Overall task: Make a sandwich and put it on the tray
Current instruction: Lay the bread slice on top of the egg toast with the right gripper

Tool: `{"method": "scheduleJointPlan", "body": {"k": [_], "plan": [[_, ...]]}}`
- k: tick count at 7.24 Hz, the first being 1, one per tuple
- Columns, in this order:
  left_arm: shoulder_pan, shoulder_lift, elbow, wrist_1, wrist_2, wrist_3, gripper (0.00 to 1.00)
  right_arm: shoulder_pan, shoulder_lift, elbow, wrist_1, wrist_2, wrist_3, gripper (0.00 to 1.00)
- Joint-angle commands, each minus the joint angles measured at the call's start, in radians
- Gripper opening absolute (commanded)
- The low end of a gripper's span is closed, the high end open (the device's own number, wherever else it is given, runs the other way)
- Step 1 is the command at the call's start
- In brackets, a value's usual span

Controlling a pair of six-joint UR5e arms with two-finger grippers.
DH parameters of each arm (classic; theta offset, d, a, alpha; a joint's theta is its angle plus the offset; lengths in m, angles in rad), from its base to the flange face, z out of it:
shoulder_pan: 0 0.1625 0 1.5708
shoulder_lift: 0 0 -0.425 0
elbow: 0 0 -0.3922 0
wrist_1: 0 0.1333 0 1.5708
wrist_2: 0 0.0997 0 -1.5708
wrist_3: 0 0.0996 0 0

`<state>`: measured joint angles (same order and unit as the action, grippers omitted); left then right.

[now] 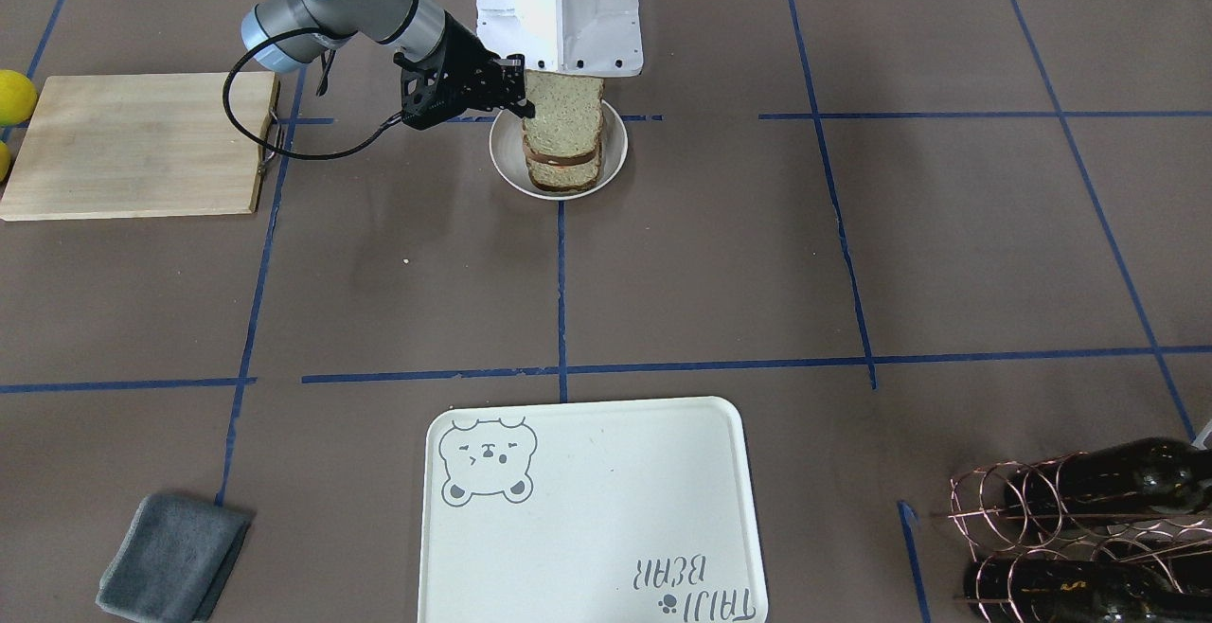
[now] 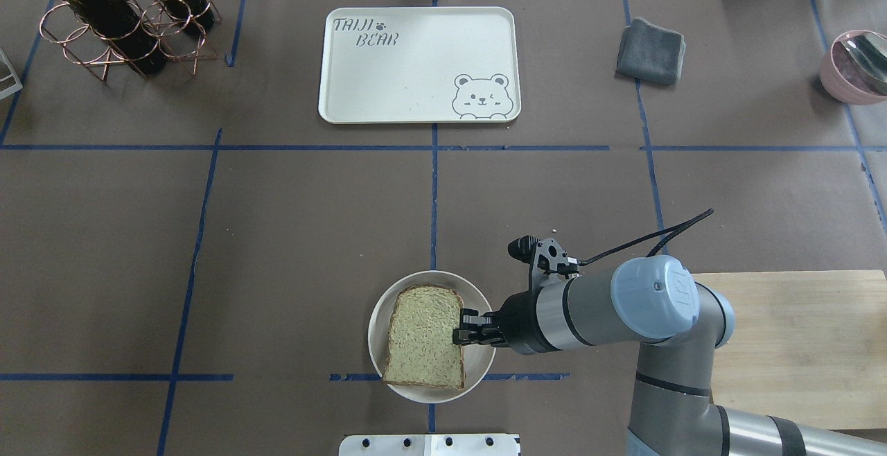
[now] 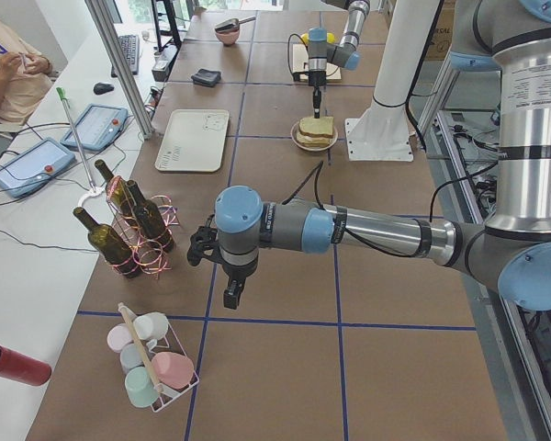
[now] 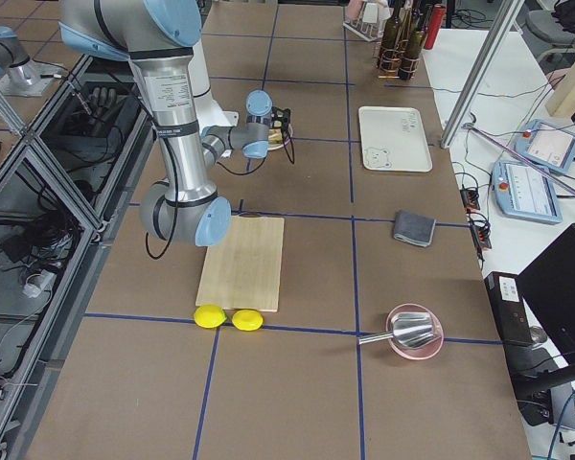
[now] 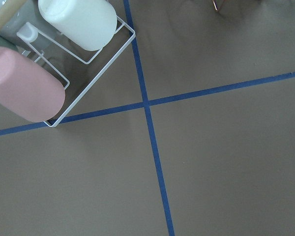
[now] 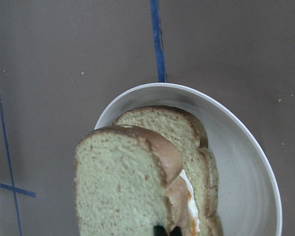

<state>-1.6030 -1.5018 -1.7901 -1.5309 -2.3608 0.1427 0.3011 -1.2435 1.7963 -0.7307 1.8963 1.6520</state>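
The right gripper (image 2: 460, 328), reaching in from the lower right of the overhead view, is clamped on one edge of the top slice (image 1: 562, 110) of the sandwich (image 1: 564, 170). The slice is raised above the rest, which sits on a small round plate (image 2: 375, 324) at lower centre. The tray (image 2: 416, 68) lies well apart at top centre. The left gripper (image 3: 231, 296) hangs near a rack of cups (image 3: 151, 367); whether it is clenched or released cannot be told.

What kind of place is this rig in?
Probably a robot lab, not a kitchen: blue tape grid on the paper-covered table, aluminium frame post, teach pendants on the side bench.
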Motion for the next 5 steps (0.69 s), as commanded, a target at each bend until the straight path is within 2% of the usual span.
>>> {"method": "scheduleJointPlan", "body": {"k": [1,5], "plan": [[0.0,0.0,0.0,0.0,0.0,0.0,1.0,-0.01,0.006,-0.005,-0.007,-0.02,-0.001,0.0],[0.0,0.0,0.002,0.0,0.0,0.0,1.0,-0.003,0.006,-0.024,-0.009,-0.046,-0.001,0.0]]}}
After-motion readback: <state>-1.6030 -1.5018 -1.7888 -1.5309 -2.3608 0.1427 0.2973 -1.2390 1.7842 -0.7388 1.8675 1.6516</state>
